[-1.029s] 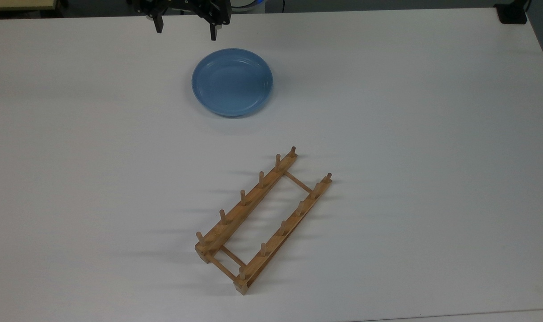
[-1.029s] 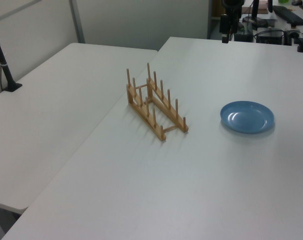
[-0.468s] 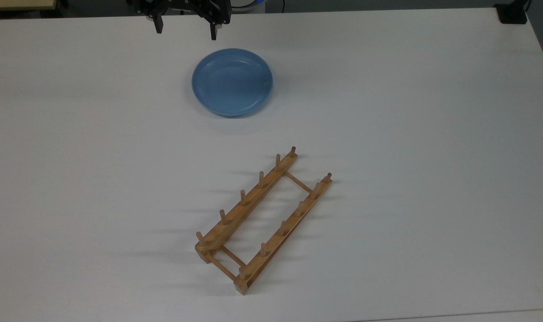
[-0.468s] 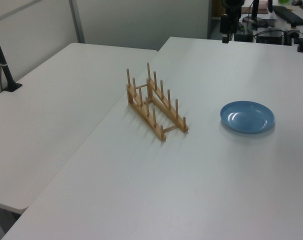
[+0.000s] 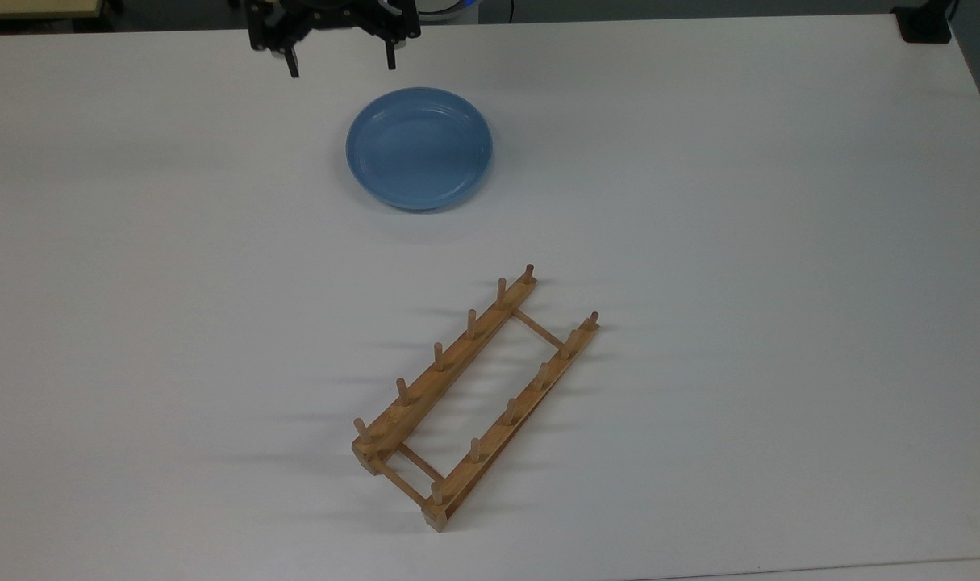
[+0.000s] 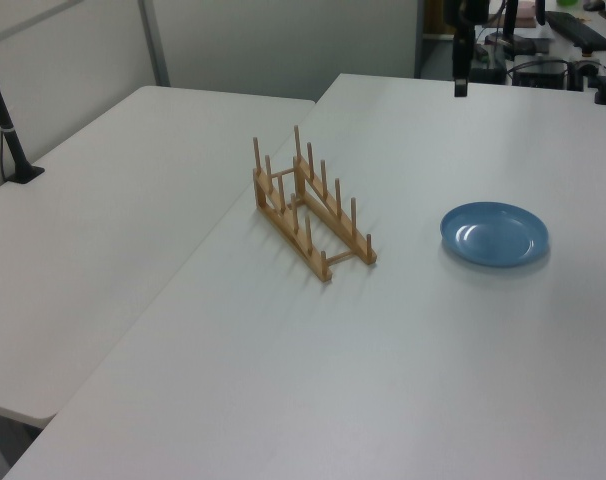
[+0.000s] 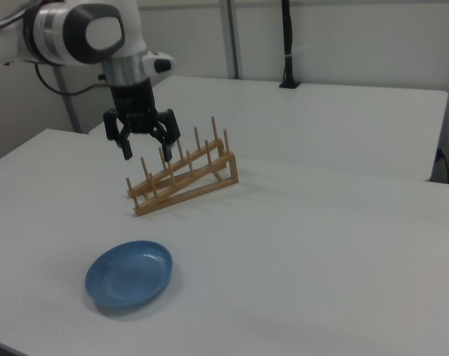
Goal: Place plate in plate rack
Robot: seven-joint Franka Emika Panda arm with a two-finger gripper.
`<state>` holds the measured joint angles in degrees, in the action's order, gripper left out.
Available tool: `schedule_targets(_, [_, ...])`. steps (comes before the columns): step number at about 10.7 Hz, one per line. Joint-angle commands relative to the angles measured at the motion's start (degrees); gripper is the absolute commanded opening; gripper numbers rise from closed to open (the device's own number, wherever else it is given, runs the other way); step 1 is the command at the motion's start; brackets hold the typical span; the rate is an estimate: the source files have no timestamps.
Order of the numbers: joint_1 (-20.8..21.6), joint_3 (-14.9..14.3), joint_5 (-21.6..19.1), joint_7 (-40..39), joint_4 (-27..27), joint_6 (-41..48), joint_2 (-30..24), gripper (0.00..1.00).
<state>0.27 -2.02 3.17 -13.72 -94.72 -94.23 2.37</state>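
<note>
The light-blue plate (image 5: 419, 148) (image 6: 494, 234) (image 7: 129, 274) lies flat on the white table, well apart from the plate rack. The wooden plate rack (image 5: 473, 395) (image 6: 311, 215) (image 7: 184, 176) stands diagonally near the table's middle, and nothing is in it. My gripper (image 5: 343, 68) (image 6: 461, 86) (image 7: 146, 153) hangs open above the table's far edge in the top view. It is beyond the plate and a little to the top view's left of it, holding nothing. Its black fingers (image 7: 126, 152) point down, high over the surface.
A second white table (image 6: 93, 230) adjoins this one, with a black post (image 6: 8, 130) (image 7: 287, 44) clamped on it. A black clamp base (image 5: 925, 24) sits at the top view's far right corner. Desk clutter (image 6: 563, 40) lies behind the arm.
The gripper has turned slightly about its vertical axis and come down a little. Plate and rack have not moved.
</note>
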Motion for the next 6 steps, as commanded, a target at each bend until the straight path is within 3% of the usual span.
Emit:
schedule_targets(1, [-0.18, -0.18, -1.06, -15.24, -5.55, -1.64, 1.13, 1.00])
schedule_targets(3, [-1.50, -0.27, -0.79, -20.80, -10.63, -5.77, 2.80, 1.00])
schedule_targets(6, [-2.82, -0.27, 1.92, -23.20, -15.57, -9.73, 7.19, 0.99])
